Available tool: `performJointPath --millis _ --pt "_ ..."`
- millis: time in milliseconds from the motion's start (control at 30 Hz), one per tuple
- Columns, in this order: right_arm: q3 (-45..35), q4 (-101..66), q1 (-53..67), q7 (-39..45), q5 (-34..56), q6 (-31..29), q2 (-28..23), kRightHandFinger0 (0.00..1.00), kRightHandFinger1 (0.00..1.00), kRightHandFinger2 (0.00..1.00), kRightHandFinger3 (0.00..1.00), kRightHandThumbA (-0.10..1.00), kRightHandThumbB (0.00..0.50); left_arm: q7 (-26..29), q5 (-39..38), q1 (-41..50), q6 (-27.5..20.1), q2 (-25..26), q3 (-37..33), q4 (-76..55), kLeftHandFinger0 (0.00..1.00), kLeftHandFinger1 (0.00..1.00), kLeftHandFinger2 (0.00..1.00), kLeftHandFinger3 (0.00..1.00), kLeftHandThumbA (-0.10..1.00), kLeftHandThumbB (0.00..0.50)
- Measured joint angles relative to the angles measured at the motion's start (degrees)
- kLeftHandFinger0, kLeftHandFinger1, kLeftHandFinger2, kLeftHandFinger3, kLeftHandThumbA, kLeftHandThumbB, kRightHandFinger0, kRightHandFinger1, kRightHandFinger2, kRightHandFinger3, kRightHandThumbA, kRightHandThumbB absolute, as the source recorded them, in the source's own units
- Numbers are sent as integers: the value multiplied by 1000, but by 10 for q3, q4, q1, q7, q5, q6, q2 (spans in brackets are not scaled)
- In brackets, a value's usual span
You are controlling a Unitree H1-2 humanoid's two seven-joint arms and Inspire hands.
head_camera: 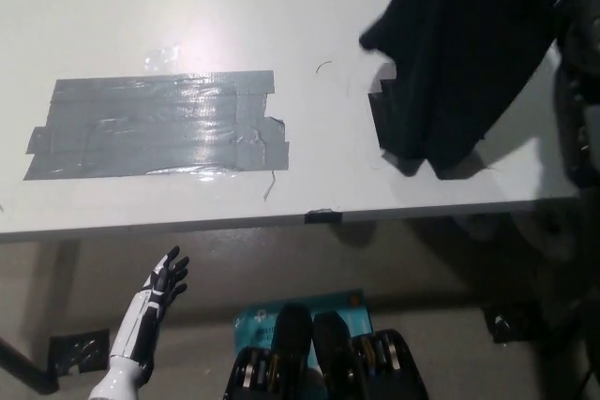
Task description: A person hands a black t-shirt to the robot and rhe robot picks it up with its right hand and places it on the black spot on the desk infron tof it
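The black t-shirt (469,53) hangs bunched over the white desk's (234,7) far right part, its lower end close above the surface. My black right arm (581,91) comes in at the right edge, and its hand is hidden behind the cloth it carries. A dark patch with stepped edges (380,110) shows on the desk under the shirt's lower left edge. Below the desk's front edge at the lower left, my white left hand (161,289) rests open.
A large patch of grey tape strips (159,124) lies on the desk's left half. A small black mark (323,215) sits on the front edge. A teal object (349,302) lies on the floor below the desk.
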Motion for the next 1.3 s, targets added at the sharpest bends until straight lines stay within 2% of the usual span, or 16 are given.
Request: performJointPath --millis 100,200,267,300,333,367,700,733,767,833,900,933,1033,1100,1233,1300 --pt "12 63 11 -13 -8 -22 14 0 397 906 969 -100 135 0 0 0 0 0 0 0 1000 1000 1000 1000 1000 500" --pt "38 112 24 -30 -22 -40 21 77 468 818 862 -64 160 0 0 0 0 0 0 0 1000 1000 1000 1000 1000 500" --pt "82 181 39 -56 -47 -64 28 444 693 897 956 216 179 0 0 0 0 0 0 0 1000 1000 1000 1000 1000 500" --pt "106 214 44 -63 -59 -74 30 724 987 1000 1000 255 219 0 0 0 0 0 0 0 1000 1000 1000 1000 1000 500" --pt "129 241 47 -63 -68 -82 30 915 1000 1000 1000 273 222 0 1 0 0 0 0 -1 1000 1000 1000 1000 1000 500" --pt "160 269 46 -62 -82 -98 28 1000 1000 1000 1000 331 239 0 2 0 0 1 -1 -2 1000 1000 1000 1000 1000 498" --pt "255 235 21 33 -115 -90 -40 1000 1000 1000 1000 433 326 0 12 -9 4 5 -1 -9 1000 1000 1000 1000 1000 490" --pt "256 209 22 52 -116 -81 -56 1000 1000 1000 1000 565 290 0 12 -12 7 7 -1 -9 1000 1000 1000 1000 1000 490" --pt "257 203 22 58 -116 -78 -60 1000 1000 1000 1000 410 337 0 13 -12 8 7 -1 -9 1000 1000 1000 1000 1000 497" --pt "255 173 22 81 -115 -67 -81 1000 1000 1000 1000 372 338 0 14 -14 11 8 -1 -9 1000 1000 1000 1000 1000 500" --pt "252 141 22 110 -111 -56 -106 1000 1000 1000 1000 427 374 0 14 -17 14 8 -1 -9 1000 1000 1000 1000 1000 500" --pt "249 125 22 123 -108 -50 -119 1000 1000 1000 1000 564 451 0 15 -17 15 8 -1 -9 1000 1000 1000 1000 1000 500" --pt "243 69 22 161 -103 -32 -161 1000 1000 1000 1000 542 441 0 17 -17 19 8 -1 -9 1000 1000 1000 1000 1000 494" --pt "238 49 21 179 -98 -22 -178 1000 1000 1000 1000 681 499 0 18 -17 20 8 -1 -9 1000 1000 1000 1000 1000 482" --pt "225 -12 21 229 -77 11 -217 1000 1000 1000 1000 697 492 0 19 -17 22 8 -1 -9 1000 1000 1000 1000 1000 473" --pt "209 -59 18 260 -57 32 -236 1000 1000 1000 1000 772 500 0 21 -18 23 8 -2 -9 1000 1000 1000 1000 1000 483"
